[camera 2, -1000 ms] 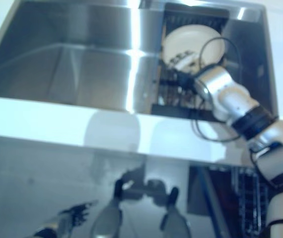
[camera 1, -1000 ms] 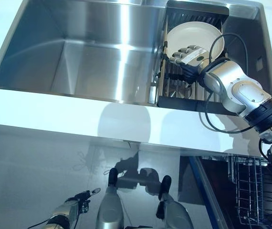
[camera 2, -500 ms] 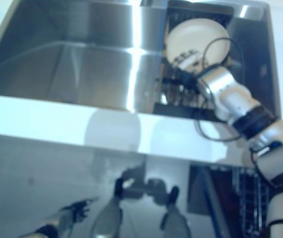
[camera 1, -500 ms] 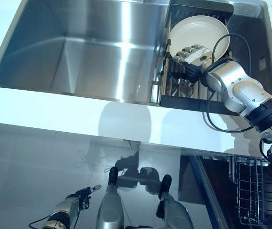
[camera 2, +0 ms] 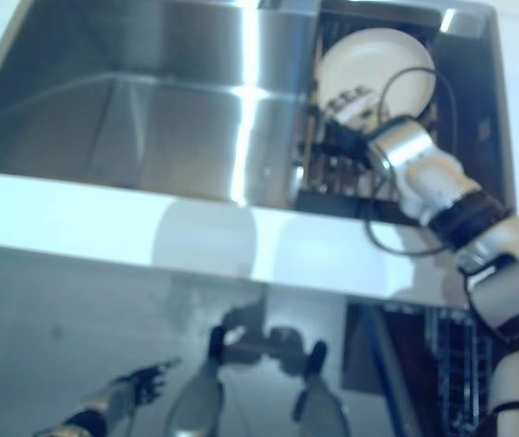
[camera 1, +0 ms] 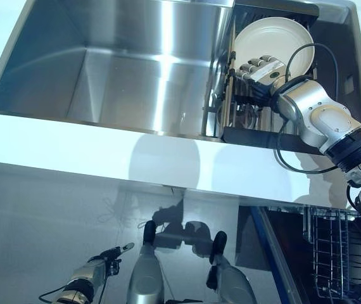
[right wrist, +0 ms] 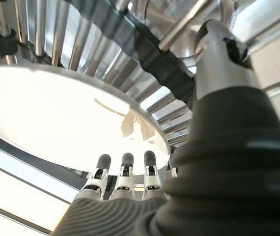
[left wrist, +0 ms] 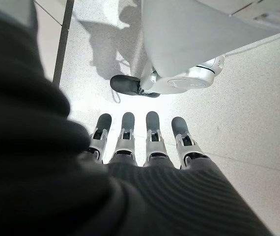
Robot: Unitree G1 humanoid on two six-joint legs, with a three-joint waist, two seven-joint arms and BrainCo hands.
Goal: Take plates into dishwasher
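Left hand (camera 1: pixel 98 269): hangs low beside the robot, over the pale speckled floor (left wrist: pixel 258 113); in its wrist view the fingers (left wrist: pixel 125 132) lie straight in a row, side by side, holding nothing.
Dishwasher basket (camera 1: pixel 332 253): a dark wire basket at the lower right, below the edge of the counter; one pale rounded edge shows at its far right, too cut off to name.
Counter (camera 1: pixel 104 158): a white top running across the view, between the floor and the sink.
Sink (camera 1: pixel 123 69): a deep steel basin set in the counter; its left part is bare metal.
Rack (camera 1: pixel 256 114): a dark-framed rack of steel bars, standing in the right part of the sink.
Right hand (camera 1: pixel 259 68): reaches into the rack, at the lower edge of the plate. Its wrist view shows the fingers (right wrist: pixel 125 172) over the plate's rim and the thumb (right wrist: pixel 218 54) apart on the other side against the bars; whether they press the plate I cannot tell.
Plate (camera 1: pixel 272 39): a white round plate, lying nearly flat on the bars at the far end of the rack.
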